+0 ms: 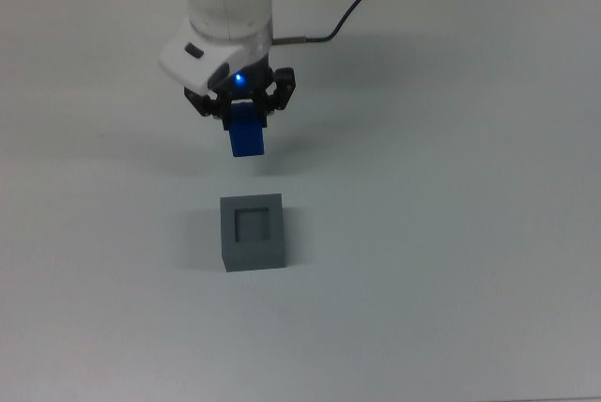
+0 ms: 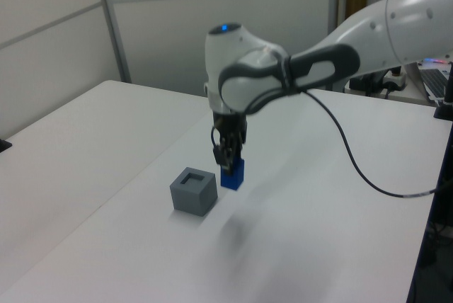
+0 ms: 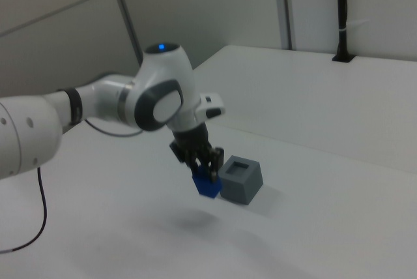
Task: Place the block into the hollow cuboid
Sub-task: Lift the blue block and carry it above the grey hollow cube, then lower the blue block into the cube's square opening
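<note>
A white table (image 1: 470, 233) carried a grey box (image 1: 253, 232) with a square recess in its top. Over the table, apart from the box, the gripper (image 1: 242, 118) clamped the small blue block (image 1: 248, 137), which hung clear of the surface.

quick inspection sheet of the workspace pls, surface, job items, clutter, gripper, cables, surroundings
surface: white table, bare apart from the job's things
block: blue block held off the table in the gripper, its shadow below it in the right view, not yet over the box
hollow cuboid: grey hollow cuboid upright on the table, recess empty
clutter: nothing seen
gripper: gripper shut on the block's upper part
cables: black cable hangs from the arm above the table
surroundings: grey wall panels behind the table; desk with gear at the left view's right edge
</note>
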Action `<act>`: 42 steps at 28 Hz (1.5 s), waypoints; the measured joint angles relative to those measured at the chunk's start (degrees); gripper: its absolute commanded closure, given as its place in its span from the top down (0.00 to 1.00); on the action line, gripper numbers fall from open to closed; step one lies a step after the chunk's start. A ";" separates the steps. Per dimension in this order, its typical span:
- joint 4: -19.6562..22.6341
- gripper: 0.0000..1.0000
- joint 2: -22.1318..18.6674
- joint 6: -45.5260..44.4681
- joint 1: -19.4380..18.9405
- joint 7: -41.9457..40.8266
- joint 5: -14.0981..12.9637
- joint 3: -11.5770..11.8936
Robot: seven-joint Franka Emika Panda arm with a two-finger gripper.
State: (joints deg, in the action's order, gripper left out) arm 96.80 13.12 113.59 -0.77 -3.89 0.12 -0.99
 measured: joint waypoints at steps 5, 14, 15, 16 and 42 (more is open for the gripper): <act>-3.75 0.02 -0.05 -0.43 0.51 0.77 -2.82 0.04; -6.24 0.02 2.85 3.98 0.77 5.07 -3.70 0.17; -6.27 0.02 3.30 5.30 0.77 5.48 -3.70 0.17; -6.30 0.02 3.79 6.61 0.77 5.70 -3.70 0.17; -8.84 0.03 11.03 16.73 0.51 5.20 2.19 0.10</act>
State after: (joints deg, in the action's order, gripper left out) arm 87.96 24.14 130.32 -0.26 1.31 2.31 -0.90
